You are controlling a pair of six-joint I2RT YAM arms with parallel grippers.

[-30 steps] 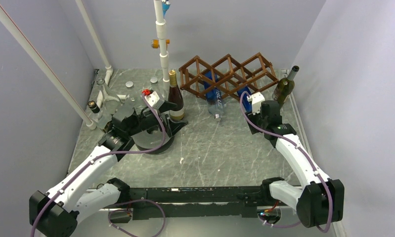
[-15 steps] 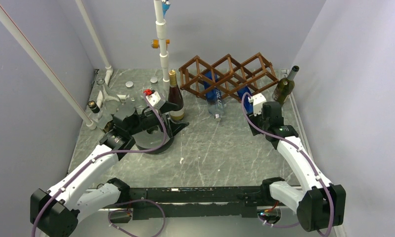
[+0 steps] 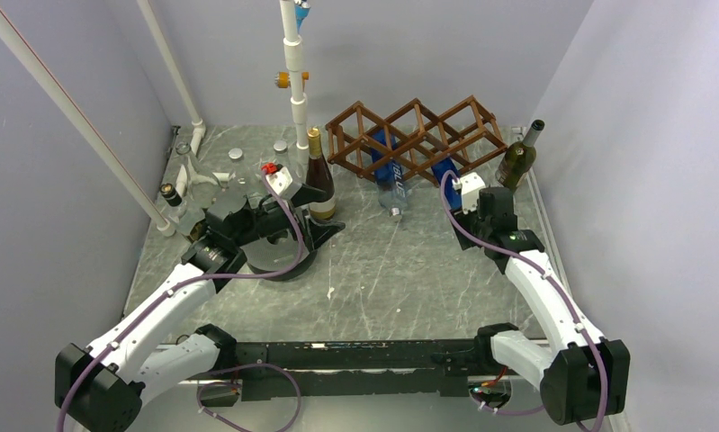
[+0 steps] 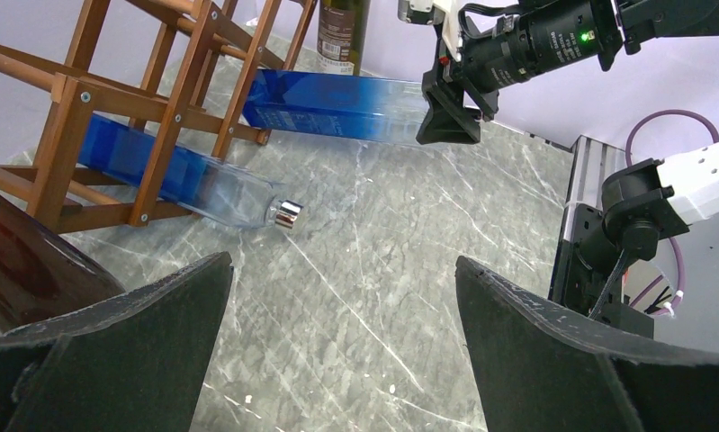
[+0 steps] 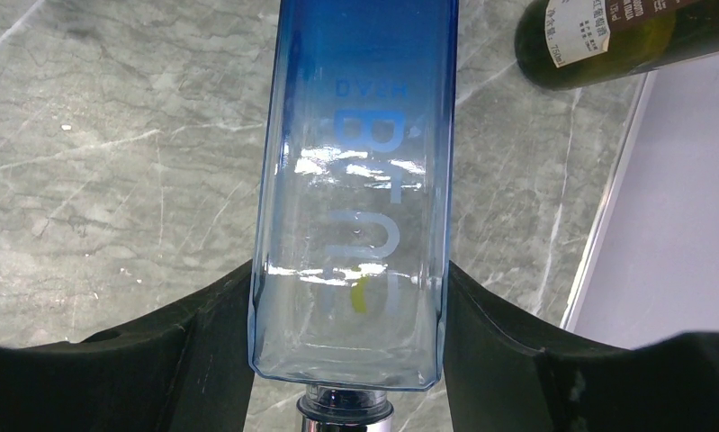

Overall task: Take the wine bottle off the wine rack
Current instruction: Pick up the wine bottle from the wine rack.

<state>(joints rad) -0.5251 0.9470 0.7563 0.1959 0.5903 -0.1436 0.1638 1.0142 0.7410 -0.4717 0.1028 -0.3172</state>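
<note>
The brown wooden wine rack (image 3: 416,133) stands at the back of the table and also shows in the left wrist view (image 4: 148,85). My right gripper (image 3: 456,180) is shut on a blue square glass bottle (image 5: 355,180) near its neck. The black fingers (image 5: 202,333) press both of its sides. The bottle lies level, its far end (image 4: 274,97) at the rack's right lower cell. A second blue bottle (image 3: 393,180) lies tilted in a middle cell, its silver cap (image 4: 286,213) on the table. My left gripper (image 4: 342,270) is open and empty, well above the table.
A dark wine bottle (image 3: 318,175) stands upright just behind my left gripper. A green bottle (image 3: 518,158) stands at the right wall, close behind my right gripper. White pipes (image 3: 294,63) and small caps (image 3: 236,154) sit at the back left.
My right gripper has drawn back a little towards the near right with the blue bottle. The left arm has barely shifted.
</note>
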